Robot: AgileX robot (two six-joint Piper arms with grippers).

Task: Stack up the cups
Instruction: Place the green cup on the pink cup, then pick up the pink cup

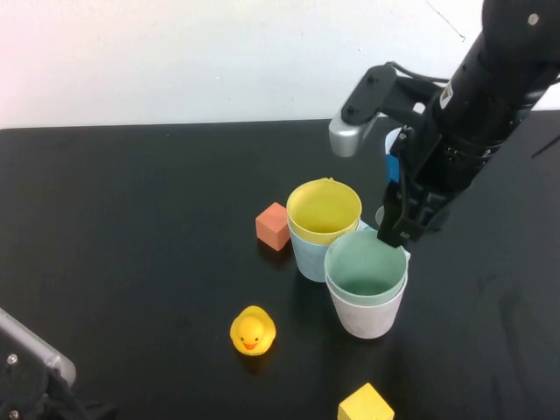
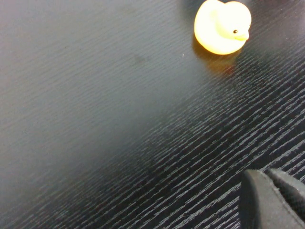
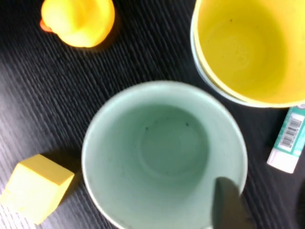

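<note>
Stacks: You have two pairs on the desk (image 1: pixel 131 192). The yellow cup (image 1: pixel 324 210) sits nested in the light blue cup (image 1: pixel 308 254); the green cup (image 1: pixel 366 265) sits nested in the pale cup (image 1: pixel 367 313) just beside them.
Why so: Each inner cup is seated straight, rim just above the outer rim, so the pairs look settled and ready to be joined into one stack.
Right tool (image 1: pixel 393 234): At the far rim of the green cup, one finger (image 3: pixel 228 202) reaching over the rim; its fingers are apart.
Right arm: Reaches in from the far right, wrist angled steeply down.
Left tool (image 2: pixel 272 198): Fingers together, holding nothing, low over bare desk at the near left.
Clutter: Rubber duck (image 1: pixel 252 332), orange block (image 1: pixel 274 226) and yellow block (image 1: pixel 366 404) lie near.
</note>
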